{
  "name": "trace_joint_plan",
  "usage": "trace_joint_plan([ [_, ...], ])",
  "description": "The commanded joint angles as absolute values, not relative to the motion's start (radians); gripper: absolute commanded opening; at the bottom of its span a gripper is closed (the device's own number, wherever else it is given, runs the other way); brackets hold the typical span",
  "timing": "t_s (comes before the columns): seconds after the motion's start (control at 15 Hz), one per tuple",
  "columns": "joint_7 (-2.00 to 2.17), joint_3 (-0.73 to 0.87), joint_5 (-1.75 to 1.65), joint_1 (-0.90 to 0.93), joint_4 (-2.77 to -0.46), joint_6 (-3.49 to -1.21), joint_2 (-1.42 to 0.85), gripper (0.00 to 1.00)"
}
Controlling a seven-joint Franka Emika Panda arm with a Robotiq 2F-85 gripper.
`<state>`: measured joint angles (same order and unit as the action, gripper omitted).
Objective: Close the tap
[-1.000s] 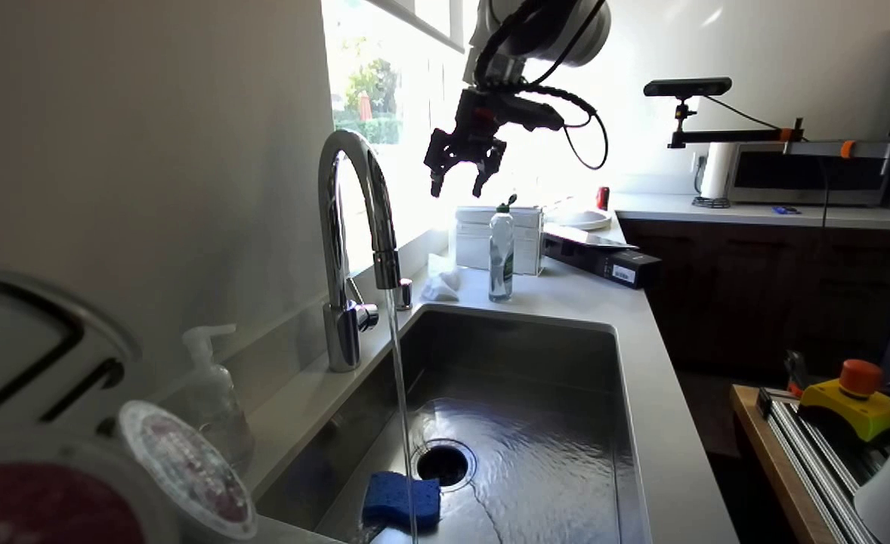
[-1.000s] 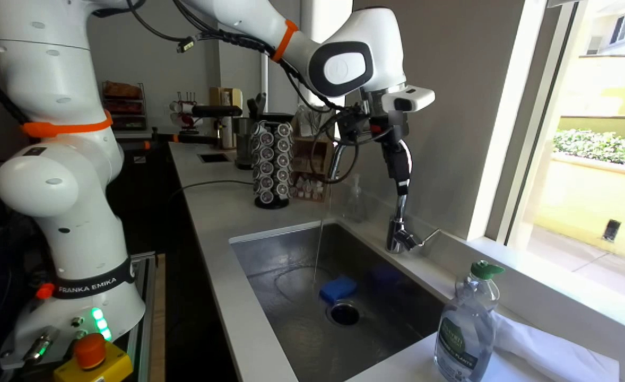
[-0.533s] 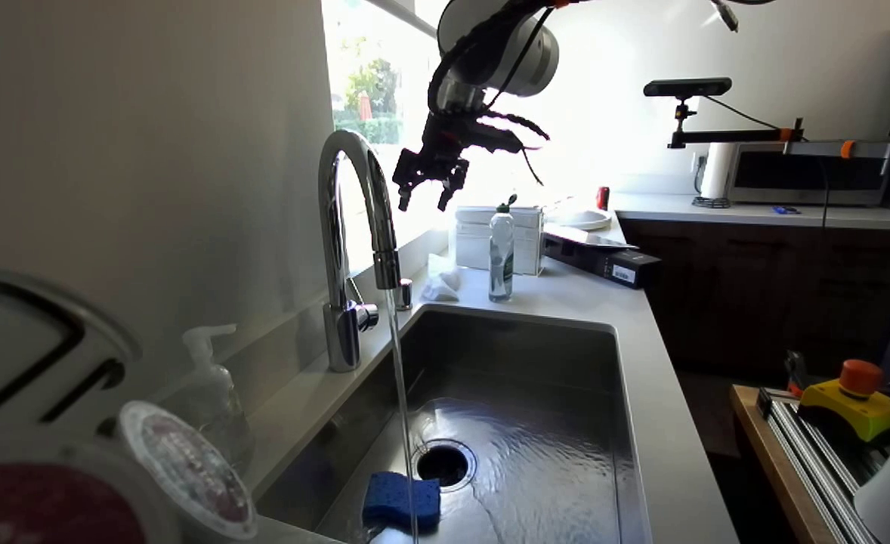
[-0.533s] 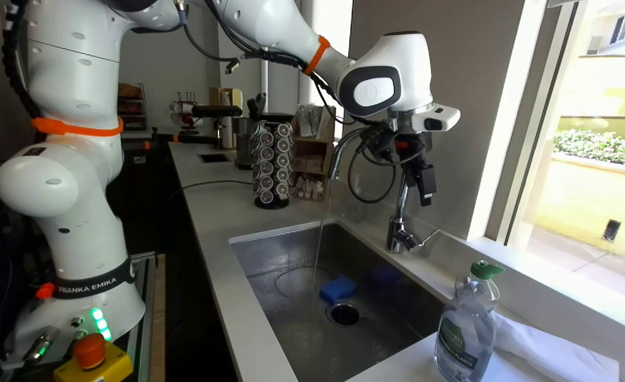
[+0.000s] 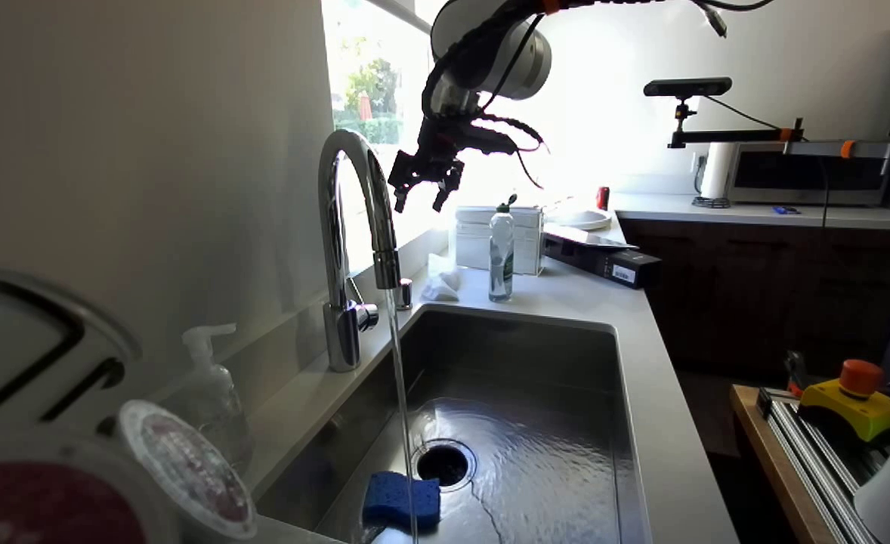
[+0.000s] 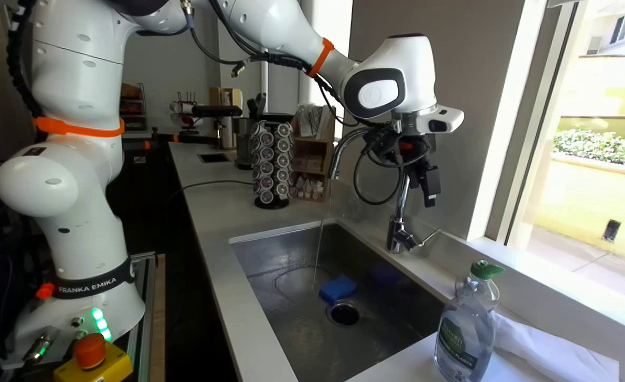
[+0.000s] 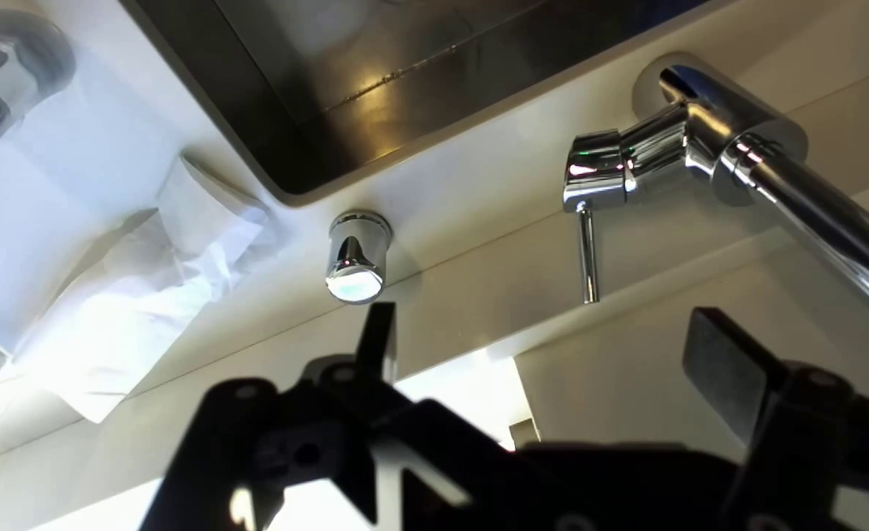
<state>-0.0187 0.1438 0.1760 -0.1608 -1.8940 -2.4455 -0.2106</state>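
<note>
Gripper [image 5: 419,203] has moved down and toward the window [image 6: 583,138], fingers [image 7: 726,375] spread apart near the running tap [image 5: 333,249]

In an exterior view, lower centre: blue sponge [image 5: 396,499] beside the drain [image 5: 443,465]. Upper right: microwave [image 5: 804,177]. In an exterior view, lower right: green-capped bottle [image 6: 463,329], upright on the counter [image 6: 214,217]. Near centre: pod rack [image 6: 271,203].

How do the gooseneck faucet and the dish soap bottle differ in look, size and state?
The gooseneck faucet is shiny chrome; the dish soap bottle is transparent with a green cap. The faucet is taller than the bottle. The faucet runs water; nothing pours from the bottle. Both stand upright.
</note>
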Motion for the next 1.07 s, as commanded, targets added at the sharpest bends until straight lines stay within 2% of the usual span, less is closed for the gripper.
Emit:
trace_joint_plan([
  [0.0,-0.017,0.137,0.173,-0.167,-1.891,-2.442,-0.210,1.00],
  [0.6,-0.029,0.135,0.186,-0.173,-1.882,-2.423,-0.217,1.00],
  [1.0,-0.368,0.097,0.305,-0.254,-1.825,-2.408,-0.270,1.00],
])
